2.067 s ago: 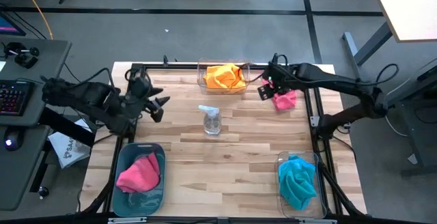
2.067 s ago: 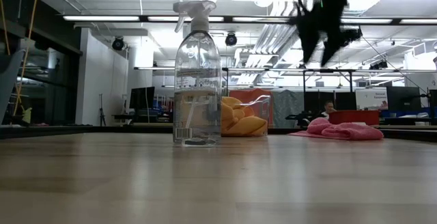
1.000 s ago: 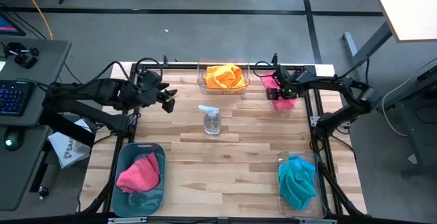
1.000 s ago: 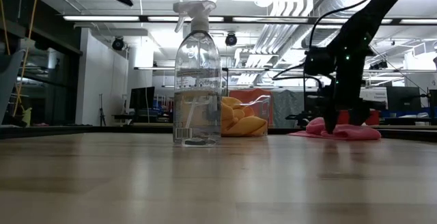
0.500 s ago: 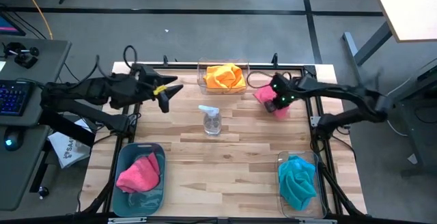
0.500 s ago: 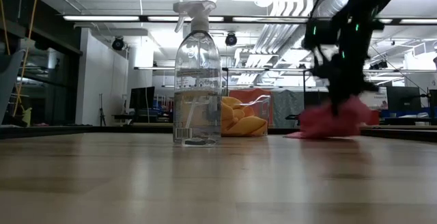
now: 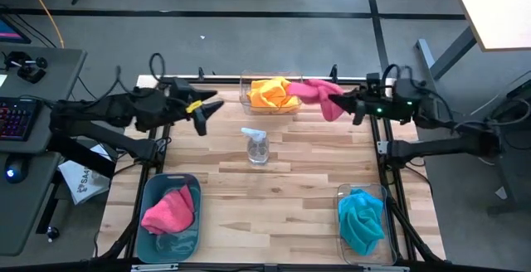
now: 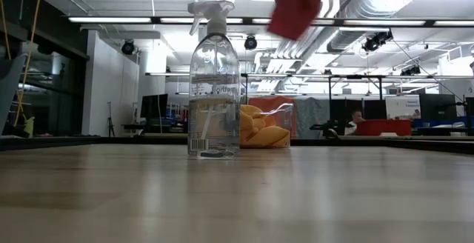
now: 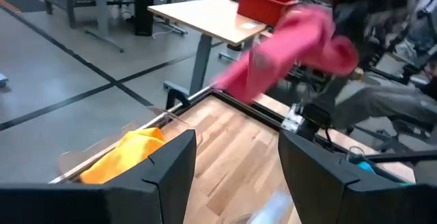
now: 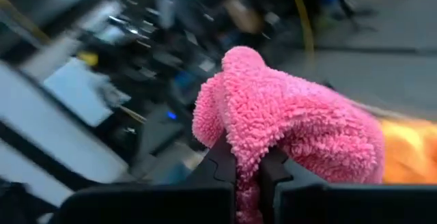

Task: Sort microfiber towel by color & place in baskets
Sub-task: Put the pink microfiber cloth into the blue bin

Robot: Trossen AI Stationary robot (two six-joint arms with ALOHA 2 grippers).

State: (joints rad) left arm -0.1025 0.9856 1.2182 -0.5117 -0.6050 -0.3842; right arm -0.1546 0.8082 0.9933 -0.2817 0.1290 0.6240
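My right gripper (image 7: 338, 104) is high over the table's far right part, shut on a pink towel (image 7: 318, 92) that also shows in the low view (image 8: 296, 2) and the left wrist view (image 9: 293, 46). My left gripper (image 7: 204, 111) hangs open over the far left part, holding nothing, its fingers (image 9: 171, 169) about half apart. An orange towel (image 7: 270, 92) lies in a clear basket (image 7: 246, 98) at the far edge. A second pink towel (image 7: 170, 208) lies in the teal basket (image 7: 189, 237) at the near left. A teal towel (image 7: 362, 221) fills the clear basket (image 7: 342, 196) at the near right. My right gripper pinches a bunched fold of the pink towel (image 10: 249, 149) between its two fingers (image 10: 222, 168). The fingers lie about level and point toward the table's left. The towel is lifted clear of the table and trails beyond the fingertips toward the orange towel's basket.
A clear spray bottle (image 7: 257, 146) stands upright in the middle of the table, also in the low view (image 8: 215, 80). A black frame rail (image 7: 377, 131) runs along the table's edges. Bare wood (image 7: 274, 197) lies between the two near baskets.
My right gripper has shut on the pink towel that lay at the far right of the table, then risen fast and tipped from pointing down to level. The towel has come off the table entirely and swung up toward the orange towel's basket. My left gripper has tipped upward a little.
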